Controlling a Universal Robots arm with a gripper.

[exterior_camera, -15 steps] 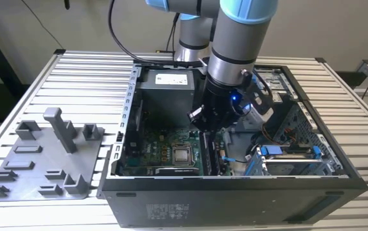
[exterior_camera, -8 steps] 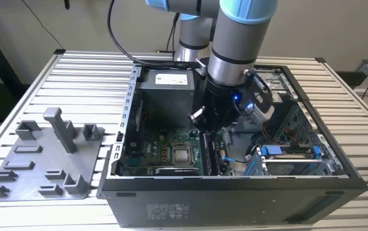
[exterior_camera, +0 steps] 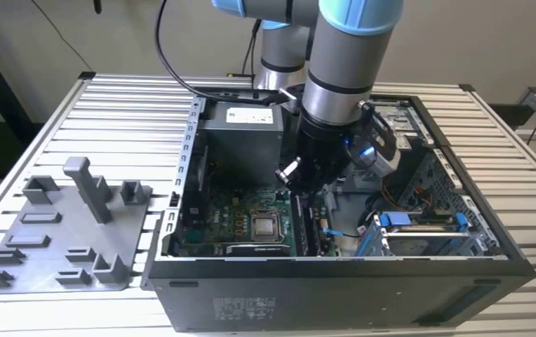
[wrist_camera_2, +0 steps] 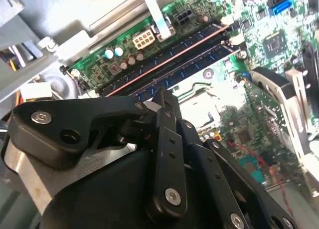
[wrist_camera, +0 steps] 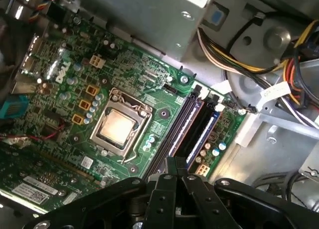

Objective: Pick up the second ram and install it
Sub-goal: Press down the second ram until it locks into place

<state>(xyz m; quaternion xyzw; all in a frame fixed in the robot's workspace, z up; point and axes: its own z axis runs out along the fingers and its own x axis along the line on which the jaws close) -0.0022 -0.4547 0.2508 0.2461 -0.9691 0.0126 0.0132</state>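
The hand (wrist_camera: 175,162) is inside the open computer case (exterior_camera: 343,295), low over the memory slots at the right of the green board (wrist_camera: 60,89). Its fingers (wrist_camera_2: 166,139) are drawn narrow, tips together, with nothing gripped between them.

**Location of the part.** The second ram (wrist_camera: 183,125) appears to stand in the slot closest to the processor socket (wrist_camera: 118,126), directly below the fingertips. A further stick (wrist_camera: 197,120) stands just beside it, on the side away from the socket. Whether the fingertips touch the top edge of the second ram cannot be determined.

**Orientation.** The second ram stands on edge, flat faces vertical. In the exterior view its long axis runs near to far, parallel to the neighbouring slots and the case side walls. One end is close under the hand; the other points away towards the board's edge.

**Step in hand (judgement).** The work appears to be at seating, not pick-up.
- Keep the closed tips centred on the thin top edge, not on the neighbouring stick.
- Press straight down, square to the board; a sideways load could tilt the stick.
- Press each end until its latch closes.
- Keep clear of the cables (wrist_camera: 259,59) at the case wall.
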